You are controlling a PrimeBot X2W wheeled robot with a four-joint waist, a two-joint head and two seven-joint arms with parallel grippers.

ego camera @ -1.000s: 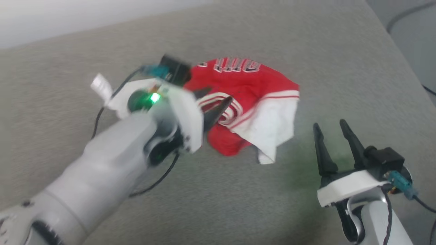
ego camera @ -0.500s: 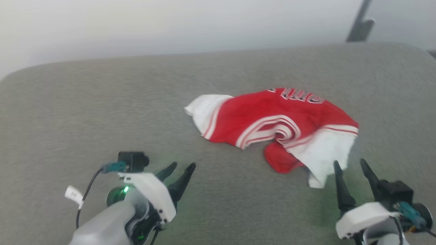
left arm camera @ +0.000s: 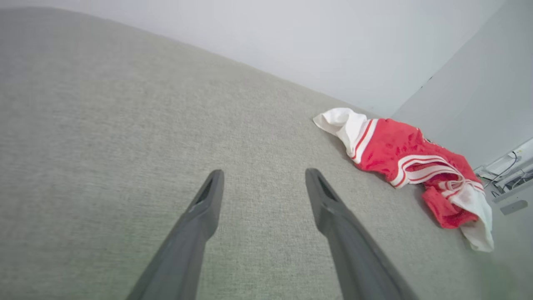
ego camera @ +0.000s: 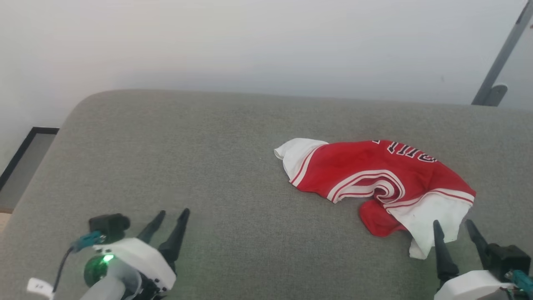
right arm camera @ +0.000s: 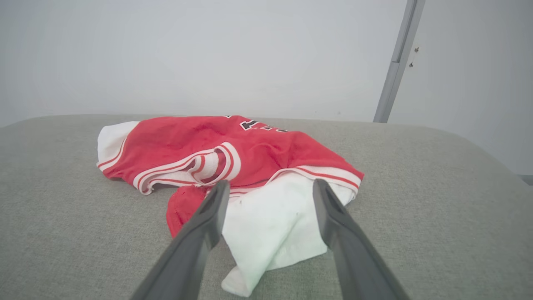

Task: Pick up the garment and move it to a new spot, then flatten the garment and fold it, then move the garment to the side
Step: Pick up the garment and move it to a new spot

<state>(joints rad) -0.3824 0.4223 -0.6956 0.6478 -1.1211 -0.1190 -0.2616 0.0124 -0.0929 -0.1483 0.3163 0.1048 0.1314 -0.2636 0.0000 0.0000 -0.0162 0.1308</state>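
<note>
The garment [ego camera: 374,179] lies crumpled on the grey cushion [ego camera: 208,166], right of centre: red body, white sleeves, striped trim, black lettering at its far edge. My right gripper [ego camera: 453,225] stands open at the lower right, its fingers just short of the near white sleeve [right arm camera: 270,225], which shows between them in the right wrist view. Far off at the lower left, my left gripper [ego camera: 171,214] is open over bare fabric. From the left wrist the garment [left arm camera: 408,158] lies ahead to the right of that gripper [left arm camera: 263,177].
The cushion's rounded left edge [ego camera: 62,129] drops to a floor strip with a dark baseboard [ego camera: 25,150]. A pale wall [ego camera: 250,41] rises behind. A grey metal post [ego camera: 499,58] stands at the back right.
The left gripper has moved away from over the garment's middle and drawn back to the lower left. The camera tilted up, so the whole scene sits lower in view. The garment's left sleeve is uncovered.
</note>
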